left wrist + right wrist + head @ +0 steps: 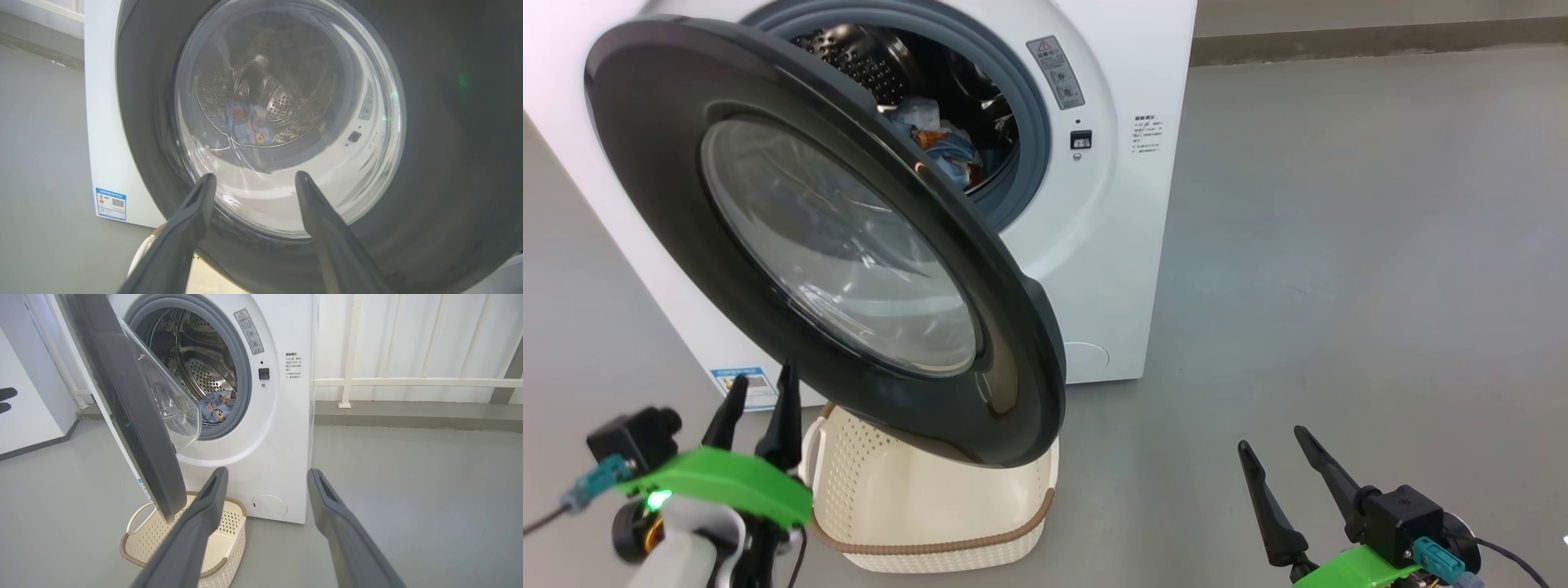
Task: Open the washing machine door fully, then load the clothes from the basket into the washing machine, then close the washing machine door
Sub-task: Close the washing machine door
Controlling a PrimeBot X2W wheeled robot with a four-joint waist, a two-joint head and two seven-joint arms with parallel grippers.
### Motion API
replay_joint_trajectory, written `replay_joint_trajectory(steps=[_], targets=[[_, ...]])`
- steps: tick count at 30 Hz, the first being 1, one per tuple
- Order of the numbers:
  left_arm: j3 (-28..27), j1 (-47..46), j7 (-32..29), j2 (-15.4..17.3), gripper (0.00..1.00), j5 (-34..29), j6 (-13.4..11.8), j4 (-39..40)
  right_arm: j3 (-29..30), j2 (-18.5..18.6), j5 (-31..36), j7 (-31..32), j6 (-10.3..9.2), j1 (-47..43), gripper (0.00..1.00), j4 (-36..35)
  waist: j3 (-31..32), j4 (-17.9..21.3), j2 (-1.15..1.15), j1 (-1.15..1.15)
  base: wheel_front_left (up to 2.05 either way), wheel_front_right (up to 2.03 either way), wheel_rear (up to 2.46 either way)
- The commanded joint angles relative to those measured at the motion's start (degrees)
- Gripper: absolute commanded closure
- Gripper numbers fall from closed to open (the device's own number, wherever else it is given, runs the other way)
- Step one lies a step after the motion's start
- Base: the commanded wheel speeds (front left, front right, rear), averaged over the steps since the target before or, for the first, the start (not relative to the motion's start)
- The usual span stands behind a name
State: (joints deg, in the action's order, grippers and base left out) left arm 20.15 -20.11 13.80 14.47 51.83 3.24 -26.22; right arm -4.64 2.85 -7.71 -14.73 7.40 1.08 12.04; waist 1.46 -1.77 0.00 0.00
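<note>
Your left claw and right claw stand open, empty; push the black-rimmed round glass door squarely shut.

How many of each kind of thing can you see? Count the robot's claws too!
Washing machine: 1
Round door: 1
Basket: 1
Bundle of clothes: 1
Claws: 2, the left claw and the right claw
Total: 6
</note>
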Motion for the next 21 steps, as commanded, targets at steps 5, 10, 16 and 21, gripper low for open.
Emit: replay_joint_trajectory(steps=[5, 10, 16, 21], targets=[[-5.87, 3.29, 1.15, 2.13, 0.00, -7.85, -2.12, 2.74, -1.16, 0.03, -0.29, -0.27, 0.09, 0.76, 0.00, -1.88, -0.31, -0.11, 0.00, 0.00, 0.00, 0.00, 0.00], [-12.61, 9.25, 1.18, 1.13, 0.00, -17.24, -2.99, 8.14, -0.83, 0.03, -0.30, -0.27, 0.09, 0.81, 0.00, -2.07, -0.51, -0.23, 0.00, 0.00, 0.00, 0.00, 0.00], [-18.40, 14.95, 1.18, -1.37, 0.00, -24.56, -2.41, 11.01, -0.37, 0.03, -0.19, -0.27, 0.09, 0.65, 0.00, -2.14, -0.52, -0.50, 0.00, 0.00, 0.00, 0.00, 0.00], [-22.26, 18.56, 1.19, -3.44, 0.00, -30.34, -0.43, 12.87, -0.28, 0.03, 0.07, -0.27, 0.09, 0.99, 0.00, -2.09, -0.60, -0.55, 0.00, 0.00, 0.00, 0.00, 0.00]])
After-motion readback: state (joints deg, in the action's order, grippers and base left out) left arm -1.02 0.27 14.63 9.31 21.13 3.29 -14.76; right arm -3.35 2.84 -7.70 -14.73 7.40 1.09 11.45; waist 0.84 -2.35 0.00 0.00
